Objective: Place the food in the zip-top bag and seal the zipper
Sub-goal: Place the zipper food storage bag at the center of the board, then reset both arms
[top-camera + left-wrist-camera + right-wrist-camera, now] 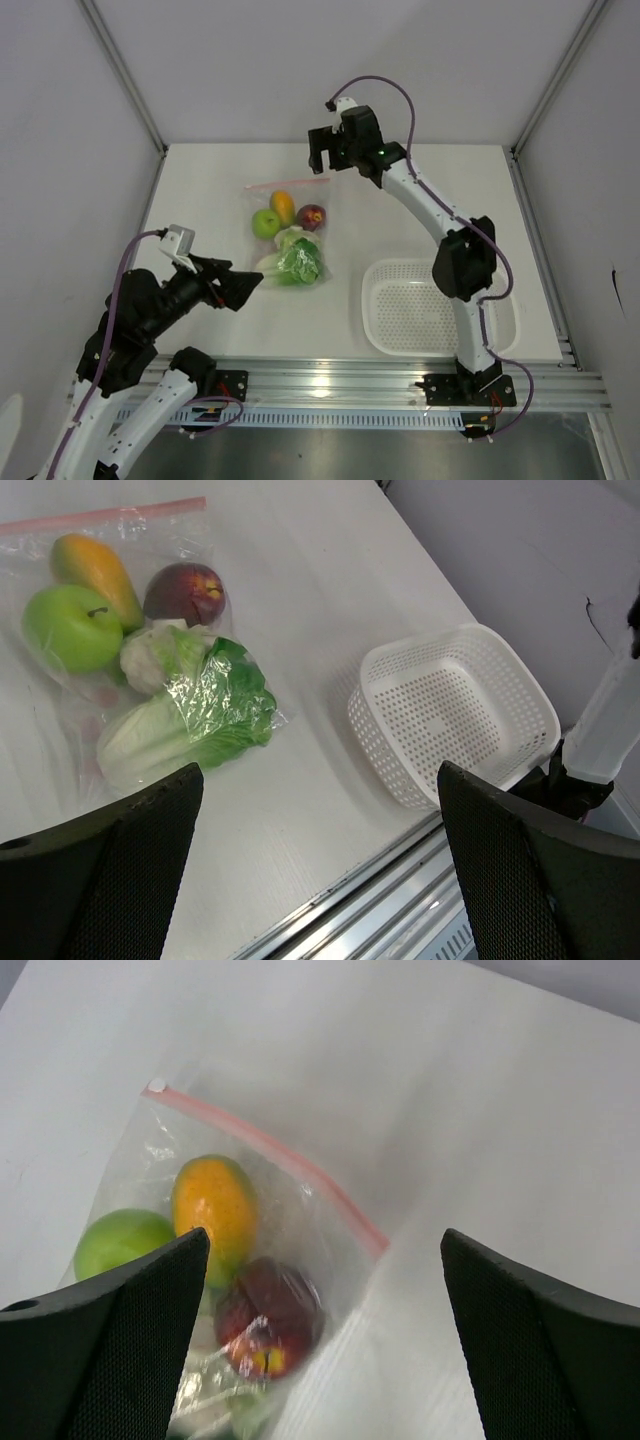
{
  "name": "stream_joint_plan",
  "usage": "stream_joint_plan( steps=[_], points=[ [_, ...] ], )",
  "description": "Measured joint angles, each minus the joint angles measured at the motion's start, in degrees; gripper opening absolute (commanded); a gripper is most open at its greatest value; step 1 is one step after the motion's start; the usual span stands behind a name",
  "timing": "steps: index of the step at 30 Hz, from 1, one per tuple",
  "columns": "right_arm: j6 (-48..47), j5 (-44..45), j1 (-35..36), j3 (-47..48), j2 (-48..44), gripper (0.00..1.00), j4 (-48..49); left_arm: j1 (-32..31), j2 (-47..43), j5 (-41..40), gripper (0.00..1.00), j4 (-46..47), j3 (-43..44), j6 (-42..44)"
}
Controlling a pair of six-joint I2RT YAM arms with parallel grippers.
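Note:
The clear zip-top bag (290,228) lies flat on the table with the food inside: green apple (265,223), yellow-orange fruit (283,206), dark red apple (311,217), white cauliflower (290,238) and green lettuce (297,262). Its pink zipper (288,183) runs along the far edge. My right gripper (322,160) hovers open and empty above the zipper's right end (372,1238). My left gripper (250,284) is open and empty, high at the bag's near left corner. The left wrist view shows the bag (150,670) ahead of the fingers.
A white perforated basket (400,300) stands at the near right of the table, also in the left wrist view (455,715). The metal rail (350,385) runs along the table's near edge. Grey walls enclose the table on three sides.

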Motion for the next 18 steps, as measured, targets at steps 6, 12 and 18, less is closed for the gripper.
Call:
stream_joint_plan(
  steps=[6, 12, 18],
  points=[
    [1.1, 14.7, 3.6, -16.2, -21.9, 0.99, -5.6, 0.0, 0.0, 1.0, 0.99, 0.9, -0.8, -0.4],
    [9.1, 22.5, 11.6, -44.2, -46.4, 0.99, -8.5, 0.0, -0.3, 2.3, 1.00, 2.5, -4.0, -2.2],
    [18.3, 26.2, 18.5, -65.5, -67.0, 0.99, -14.3, 0.0, -0.7, 6.1, 1.00, 6.3, -8.7, -5.6]
  ],
)
